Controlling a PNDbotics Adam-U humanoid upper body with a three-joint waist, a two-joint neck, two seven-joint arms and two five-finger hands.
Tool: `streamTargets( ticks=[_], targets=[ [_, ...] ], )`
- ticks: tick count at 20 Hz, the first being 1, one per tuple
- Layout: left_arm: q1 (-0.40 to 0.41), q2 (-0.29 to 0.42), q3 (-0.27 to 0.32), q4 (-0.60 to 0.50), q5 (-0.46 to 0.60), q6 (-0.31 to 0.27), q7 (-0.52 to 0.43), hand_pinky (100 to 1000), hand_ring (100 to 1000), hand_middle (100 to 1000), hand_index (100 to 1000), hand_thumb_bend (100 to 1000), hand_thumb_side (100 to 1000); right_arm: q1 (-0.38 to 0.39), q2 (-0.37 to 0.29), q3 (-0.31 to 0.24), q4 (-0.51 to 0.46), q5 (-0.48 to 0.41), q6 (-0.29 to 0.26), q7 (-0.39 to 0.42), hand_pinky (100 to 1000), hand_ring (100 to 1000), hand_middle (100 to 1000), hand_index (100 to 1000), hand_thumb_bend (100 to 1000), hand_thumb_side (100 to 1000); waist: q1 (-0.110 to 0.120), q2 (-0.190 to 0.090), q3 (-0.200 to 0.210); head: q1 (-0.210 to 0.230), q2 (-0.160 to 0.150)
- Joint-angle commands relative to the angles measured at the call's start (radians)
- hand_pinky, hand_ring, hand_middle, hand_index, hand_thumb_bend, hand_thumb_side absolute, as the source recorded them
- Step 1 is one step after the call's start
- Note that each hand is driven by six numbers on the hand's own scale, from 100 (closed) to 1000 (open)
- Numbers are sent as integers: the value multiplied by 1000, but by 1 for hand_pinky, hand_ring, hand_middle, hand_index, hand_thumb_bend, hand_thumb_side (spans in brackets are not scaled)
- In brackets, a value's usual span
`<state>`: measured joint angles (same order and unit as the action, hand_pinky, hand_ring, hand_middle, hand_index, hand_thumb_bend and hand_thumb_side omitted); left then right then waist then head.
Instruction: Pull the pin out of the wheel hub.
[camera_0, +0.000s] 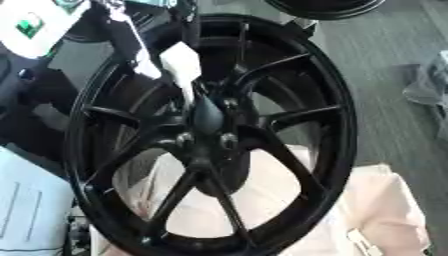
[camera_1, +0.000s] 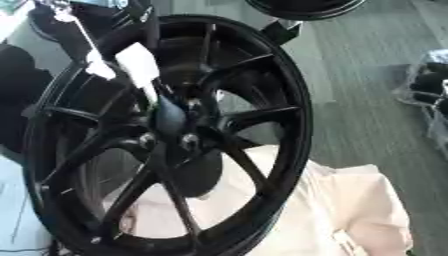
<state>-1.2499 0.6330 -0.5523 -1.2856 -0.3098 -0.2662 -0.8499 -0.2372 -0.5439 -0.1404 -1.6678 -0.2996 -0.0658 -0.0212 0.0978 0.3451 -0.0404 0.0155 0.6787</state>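
A large black wheel (camera_0: 210, 135) lay roughly flat, face up, and filled most of both views. Its rim was glossy and deep, and slim paired spokes ran out from the middle. Its lower edge was raised above a cream cloth-covered surface (camera_0: 385, 200), toward that surface's left side, and the cloth showed through the lower gaps between the spokes. Grey floor (camera_0: 385, 65) lay beyond on the right, and part of a second black wheel (camera_1: 302, 6) showed at the top edge.

The left arm (camera_0: 131, 35), dark with a thin white line along it, came in from the upper left corner and crossed the wheel's upper left rim. At its end, the left hand (camera_0: 179, 64) showed as two spread dark fingers with pale ends just above the middle of the wheel. I could not tell whether it had hold of anything.

The wheel hub (camera_0: 206, 142) sat at the centre, black, with small round bolt points around it. A narrow pale strip ran down from the hand to a dark rounded piece (camera_0: 207, 116) lying against the top of the hub. I could not tell whether that piece was the pin.
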Motion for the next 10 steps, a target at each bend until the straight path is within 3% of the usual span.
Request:
streamTargets(
  ticks=[1, 4, 7, 9, 10],
  targets=[
    [-17, 22, 3, -14, 19, -49, -57, 806, 791, 716, 695, 447, 138, -7, -36, -4, -11, 8, 4, 1, 782, 741, 659, 787, 100, 670, -5, -28, 0, 4, 4],
    [-16, 24, 3, -20, 27, -43, -57, 804, 785, 706, 677, 442, 128, -6, -36, -3, -10, 10, 7, 2, 782, 741, 659, 787, 100, 671, -5, -29, 0, 4, 4],
    [-16, 26, 3, -24, 30, -38, -57, 787, 746, 644, 558, 391, 100, -5, -37, -1, -11, 13, 9, 3, 782, 741, 658, 787, 100, 672, -4, -29, 0, 4, 6],
    [-15, 27, 2, -26, 30, -37, -57, 787, 746, 644, 558, 391, 100, -5, -37, -1, -11, 13, 9, 3, 782, 741, 658, 787, 100, 672, -4, -29, 1, 5, 6],
    [-15, 27, 3, -26, 30, -37, -57, 775, 724, 606, 464, 355, 100, -5, -37, -1, -11, 13, 9, 3, 782, 741, 659, 787, 100, 672, -4, -29, 1, 5, 7]
  ],
)
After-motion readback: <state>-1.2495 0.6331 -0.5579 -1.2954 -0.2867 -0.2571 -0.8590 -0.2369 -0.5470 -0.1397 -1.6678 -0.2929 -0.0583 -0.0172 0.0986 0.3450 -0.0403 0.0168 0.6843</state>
